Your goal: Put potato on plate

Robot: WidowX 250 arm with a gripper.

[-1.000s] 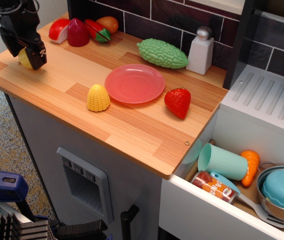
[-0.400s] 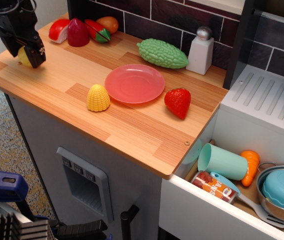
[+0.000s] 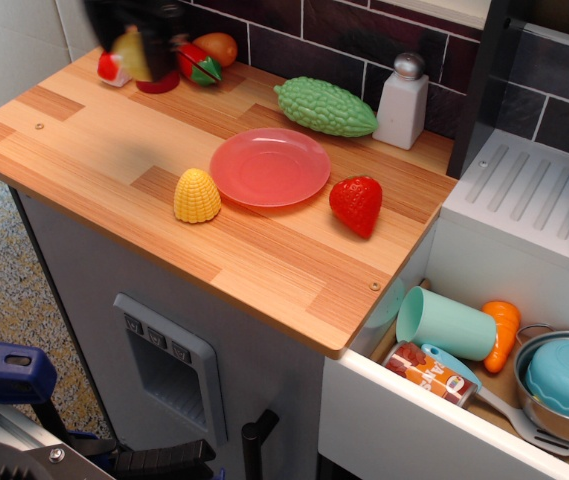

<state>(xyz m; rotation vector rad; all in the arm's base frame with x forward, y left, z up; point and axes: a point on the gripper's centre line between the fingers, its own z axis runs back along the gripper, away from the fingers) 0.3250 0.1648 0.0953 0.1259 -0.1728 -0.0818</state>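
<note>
My gripper (image 3: 136, 62) is a dark, motion-blurred shape at the back left of the wooden counter, lifted above it. It is shut on the pale yellow potato (image 3: 129, 48), which shows between the fingers. The salmon-pink plate (image 3: 270, 166) lies in the middle of the counter with nothing on it, to the right of the gripper and nearer the front.
A yellow corn (image 3: 196, 195) touches the plate's left edge and a strawberry (image 3: 356, 204) lies by its right edge. A green gourd (image 3: 325, 107) and a white shaker (image 3: 402, 100) stand behind it. Red and orange toy foods (image 3: 204, 58) sit at the back left. An open drawer (image 3: 464, 340) lies lower right.
The gripper has lifted the potato off the counter's left end and swung it right and toward the back wall, now blurred with motion.
</note>
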